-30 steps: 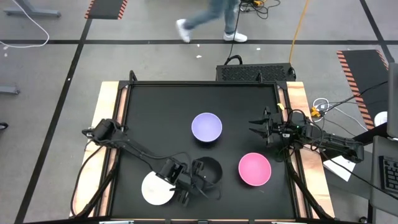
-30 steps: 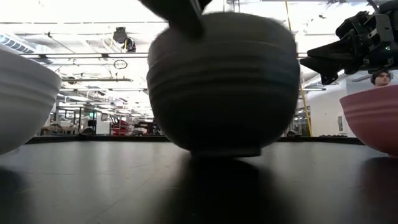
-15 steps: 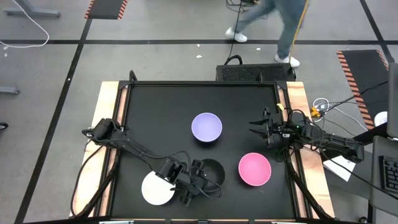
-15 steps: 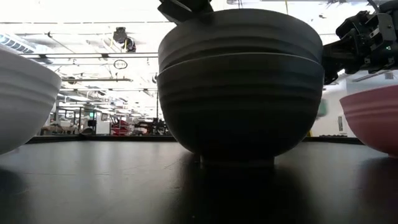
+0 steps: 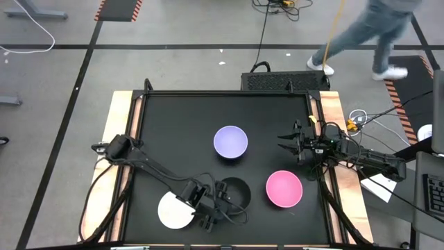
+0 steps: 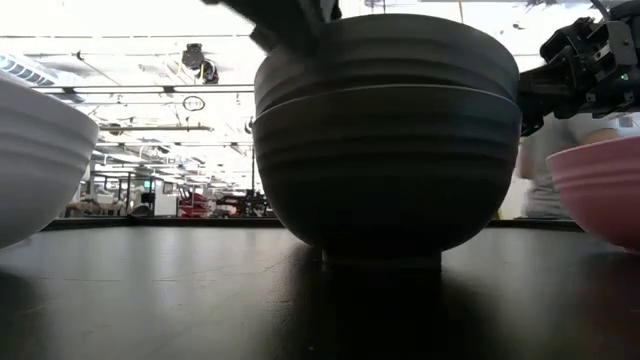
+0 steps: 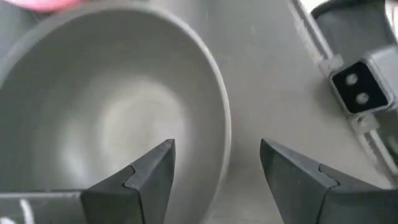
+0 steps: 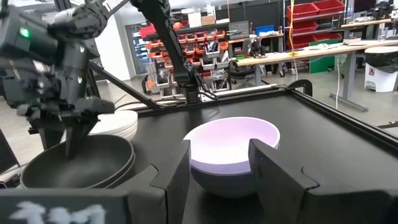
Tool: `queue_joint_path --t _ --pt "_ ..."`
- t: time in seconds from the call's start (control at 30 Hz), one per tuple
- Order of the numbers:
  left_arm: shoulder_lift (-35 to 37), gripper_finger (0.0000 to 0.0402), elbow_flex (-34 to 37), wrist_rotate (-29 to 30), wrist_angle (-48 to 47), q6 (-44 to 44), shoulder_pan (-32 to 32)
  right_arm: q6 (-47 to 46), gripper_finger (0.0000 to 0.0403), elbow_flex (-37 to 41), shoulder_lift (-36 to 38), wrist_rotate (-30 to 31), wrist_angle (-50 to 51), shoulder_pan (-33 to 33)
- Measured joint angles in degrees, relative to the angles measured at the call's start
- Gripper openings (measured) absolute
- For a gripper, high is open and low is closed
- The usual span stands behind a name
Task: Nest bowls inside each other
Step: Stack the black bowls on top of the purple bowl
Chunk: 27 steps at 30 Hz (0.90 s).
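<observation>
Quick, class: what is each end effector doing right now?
Left end effector: open, straddling the rim of the black bowl, gripping nothing.
Right end effector: open and empty, waiting above the table's right edge.

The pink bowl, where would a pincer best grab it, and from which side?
Probably by the rim, coming down from above. The pink bowl sits upright and open, apart from the other bowls, so one finger can go inside the thin wall and one outside. Its round, sloping sides offer little hold. The right pincer, open, hovers nearest it.
</observation>
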<state>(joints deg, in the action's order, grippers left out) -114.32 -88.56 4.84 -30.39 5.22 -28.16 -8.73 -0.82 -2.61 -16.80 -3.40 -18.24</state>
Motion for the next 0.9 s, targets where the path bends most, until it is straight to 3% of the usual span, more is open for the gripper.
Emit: queue_joint_path --t 0.9 --pt "-6.4 0.0239 0.0 3.3 3.8 -0.2 1.0 0.0 0.0153 0.0 0.0 0.0 0.0 0.0"
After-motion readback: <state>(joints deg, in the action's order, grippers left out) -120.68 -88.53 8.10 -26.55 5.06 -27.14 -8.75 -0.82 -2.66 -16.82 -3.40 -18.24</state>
